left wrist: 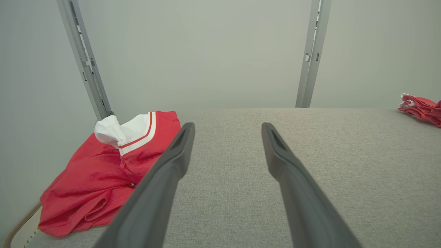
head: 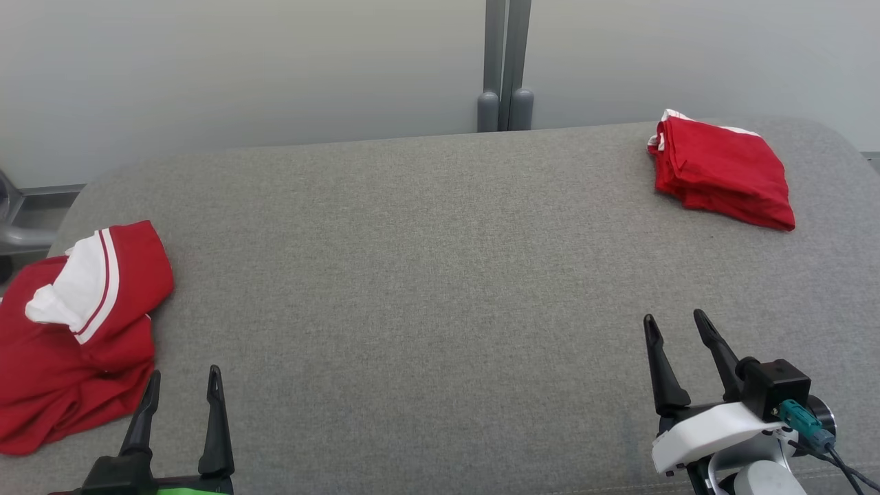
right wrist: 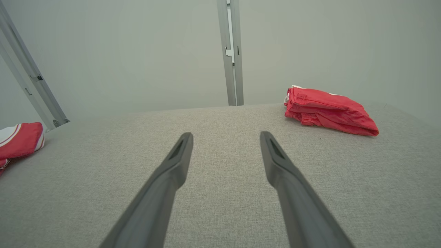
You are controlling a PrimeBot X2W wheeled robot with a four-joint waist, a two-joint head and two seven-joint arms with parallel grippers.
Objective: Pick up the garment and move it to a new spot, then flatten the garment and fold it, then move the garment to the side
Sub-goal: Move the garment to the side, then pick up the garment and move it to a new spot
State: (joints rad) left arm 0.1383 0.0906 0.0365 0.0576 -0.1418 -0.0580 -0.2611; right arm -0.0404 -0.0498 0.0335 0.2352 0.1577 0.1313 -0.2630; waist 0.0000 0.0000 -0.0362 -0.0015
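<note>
A crumpled red garment with a white, red-striped band lies at the left edge of the grey table; it also shows in the left wrist view and at the left of the right wrist view. My left gripper hovers open just right of it, fingers empty. A second red garment, folded, rests at the far right. My right gripper stands open and empty near the front right.
A pale wall with a grey upright post stands behind the table. The table's rounded left edge runs close by the crumpled garment. A wide stretch of bare grey fabric lies between the two garments.
</note>
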